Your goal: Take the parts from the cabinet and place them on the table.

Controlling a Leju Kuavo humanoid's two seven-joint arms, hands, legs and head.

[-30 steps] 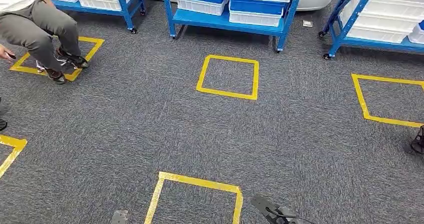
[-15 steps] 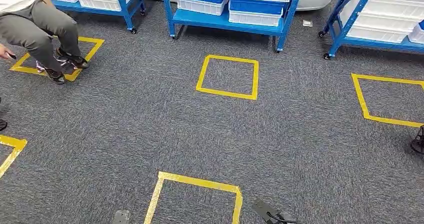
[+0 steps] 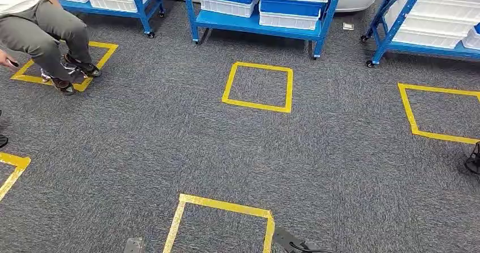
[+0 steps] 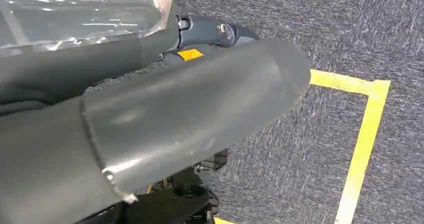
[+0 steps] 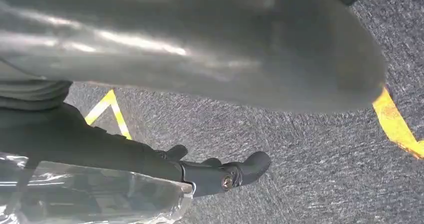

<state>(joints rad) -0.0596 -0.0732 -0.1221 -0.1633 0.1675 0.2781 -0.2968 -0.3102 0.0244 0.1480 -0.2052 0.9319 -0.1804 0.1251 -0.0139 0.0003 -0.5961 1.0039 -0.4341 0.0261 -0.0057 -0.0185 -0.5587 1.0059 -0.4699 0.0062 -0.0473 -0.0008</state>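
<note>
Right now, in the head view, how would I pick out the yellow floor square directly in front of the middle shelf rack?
Start at the blue shelf rack at top centre, stacked with blue and white bins. On the grey carpet in front of it lies a yellow tape square. Unlike the other taped squares, it is fully in frame, and no one stands on it.

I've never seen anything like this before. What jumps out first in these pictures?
Bright yellow tape squares mark the grey carpet, one near the middle of the floor and others toward the edges. Along the far side stand blue shelving racks loaded with white and blue bins. A person sits at the far left with their feet on one square, and close up, each wrist view has a thick grey thumb over the carpet.
</note>
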